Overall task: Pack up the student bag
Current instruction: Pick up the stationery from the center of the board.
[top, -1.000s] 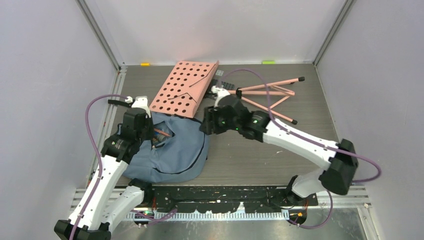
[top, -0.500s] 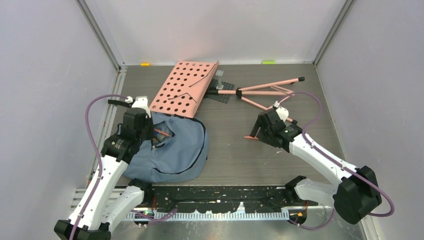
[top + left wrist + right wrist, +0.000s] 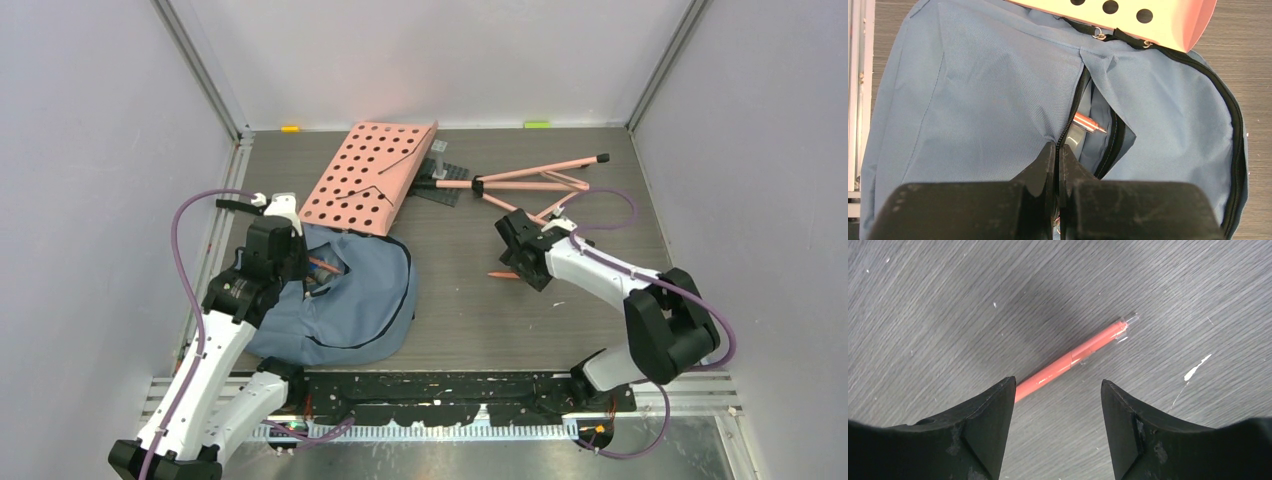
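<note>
Since the orange pen (image 3: 1073,356) lies diagonal under the spread right end effector (image 3: 1057,385), closing could roll it away.

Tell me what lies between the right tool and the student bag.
Top view: the table is bare between the student bag and the right tool, except for an orange pen lying at the open tool's tips.
</note>
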Available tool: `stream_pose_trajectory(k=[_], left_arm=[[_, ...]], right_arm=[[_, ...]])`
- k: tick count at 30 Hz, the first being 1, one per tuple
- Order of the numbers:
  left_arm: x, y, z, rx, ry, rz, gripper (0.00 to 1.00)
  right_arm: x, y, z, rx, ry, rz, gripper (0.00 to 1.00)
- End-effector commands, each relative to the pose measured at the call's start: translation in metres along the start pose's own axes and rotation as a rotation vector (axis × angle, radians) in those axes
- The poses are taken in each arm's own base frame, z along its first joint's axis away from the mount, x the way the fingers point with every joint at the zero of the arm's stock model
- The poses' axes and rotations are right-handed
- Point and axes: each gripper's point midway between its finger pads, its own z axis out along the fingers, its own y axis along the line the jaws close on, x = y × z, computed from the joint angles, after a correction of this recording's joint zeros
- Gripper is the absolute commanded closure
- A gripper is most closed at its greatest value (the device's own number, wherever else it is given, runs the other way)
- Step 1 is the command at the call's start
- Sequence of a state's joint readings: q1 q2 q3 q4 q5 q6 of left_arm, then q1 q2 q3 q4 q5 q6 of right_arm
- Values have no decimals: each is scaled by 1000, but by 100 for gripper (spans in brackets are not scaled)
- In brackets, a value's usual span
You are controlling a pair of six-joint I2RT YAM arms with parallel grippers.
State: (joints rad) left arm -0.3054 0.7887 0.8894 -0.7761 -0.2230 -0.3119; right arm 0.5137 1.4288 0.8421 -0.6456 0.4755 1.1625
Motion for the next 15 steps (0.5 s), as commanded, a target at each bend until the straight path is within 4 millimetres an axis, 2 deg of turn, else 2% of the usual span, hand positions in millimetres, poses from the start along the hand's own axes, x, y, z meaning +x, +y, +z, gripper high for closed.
stream_pose_trajectory(k=[1,11,13,15], left_arm=[[-23,-14,-6,71,-92,-30,100],[-24,-12,-7,65,-97,-29,100],[-23,-12,-7,64,-95,-27,100],[-23,-12,-7,64,-97,-27,100]], right_arm=[[-20,9,4,31,-77,106,31],[-3,6,20,71,-20,77,37],[2,7,23,66,-1,67,40],[6,9,24,59,14,49,52]])
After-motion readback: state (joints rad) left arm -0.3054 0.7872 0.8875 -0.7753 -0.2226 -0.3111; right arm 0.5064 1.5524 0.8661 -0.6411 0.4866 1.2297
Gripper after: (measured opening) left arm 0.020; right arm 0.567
